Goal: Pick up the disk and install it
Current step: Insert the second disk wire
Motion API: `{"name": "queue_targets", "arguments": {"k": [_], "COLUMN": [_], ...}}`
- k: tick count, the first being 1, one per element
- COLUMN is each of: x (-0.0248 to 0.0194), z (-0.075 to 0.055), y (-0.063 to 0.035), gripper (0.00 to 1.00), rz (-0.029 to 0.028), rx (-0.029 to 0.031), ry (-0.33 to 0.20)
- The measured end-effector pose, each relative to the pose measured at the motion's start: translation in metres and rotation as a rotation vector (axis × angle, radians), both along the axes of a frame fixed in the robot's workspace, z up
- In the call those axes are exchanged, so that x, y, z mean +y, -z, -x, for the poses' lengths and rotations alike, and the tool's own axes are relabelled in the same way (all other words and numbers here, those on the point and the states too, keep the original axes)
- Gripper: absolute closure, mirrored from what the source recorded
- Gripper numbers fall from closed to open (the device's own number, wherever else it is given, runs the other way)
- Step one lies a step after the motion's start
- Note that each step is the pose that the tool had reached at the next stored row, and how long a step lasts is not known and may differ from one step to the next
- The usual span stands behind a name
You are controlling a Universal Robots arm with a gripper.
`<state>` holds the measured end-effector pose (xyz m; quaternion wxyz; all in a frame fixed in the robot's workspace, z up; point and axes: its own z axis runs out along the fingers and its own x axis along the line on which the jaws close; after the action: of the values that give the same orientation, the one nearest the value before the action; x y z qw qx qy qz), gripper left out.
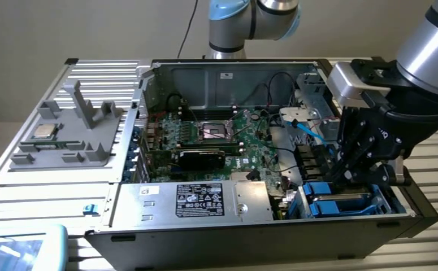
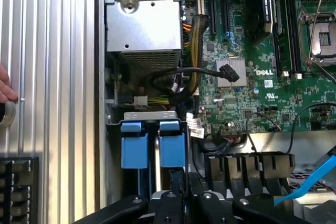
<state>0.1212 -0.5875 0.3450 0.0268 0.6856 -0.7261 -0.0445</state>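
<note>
The disk (image 2: 172, 148) stands edge-on in the drive bay at the case's front corner, its bright blue frame and end tab facing up and its label hidden. Another blue-framed drive (image 2: 131, 148) sits right beside it in the same bay. In the exterior view both blue frames (image 1: 330, 195) lie low on the exterior view's right. My gripper (image 2: 176, 182) reaches straight down onto the disk, with its black fingers close on either side of the blue frame. From outside, the gripper (image 1: 348, 182) has its tips down in the bay.
The grey power supply box (image 1: 203, 200) with a black label borders the bay. The green motherboard (image 1: 219, 135), black cables and a blue data cable (image 2: 310, 182) lie close by. A processor chip (image 1: 47, 131) rests on a grey fixture. A person's hand (image 2: 4, 85) touches the ribbed table.
</note>
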Motion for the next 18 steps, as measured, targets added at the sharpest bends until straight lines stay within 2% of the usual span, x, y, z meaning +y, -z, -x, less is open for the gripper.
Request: {"name": "queue_targets", "arguments": {"k": [2,4,6,8,13,18], "x": [-0.0001,-0.0006,-0.0018,-0.0036,-0.0045,-0.0049], "z": [0.0002,0.0009,0.0015,0.0016,0.0024,0.0033], "y": [0.0001,0.0004,0.0006,0.0006,0.0014,0.0032], "gripper": [0.84,0.84,0.84,0.84,0.84,0.84], "rz": [-0.0001,-0.0007,-0.0038,-0.0095,-0.0203,-0.0228], "rx": [0.0,-0.0033,-0.0075,-0.0095,-0.0152,-0.0226], "ry": [-0.001,-0.001,-0.002,-0.002,-0.002,-0.002]}}
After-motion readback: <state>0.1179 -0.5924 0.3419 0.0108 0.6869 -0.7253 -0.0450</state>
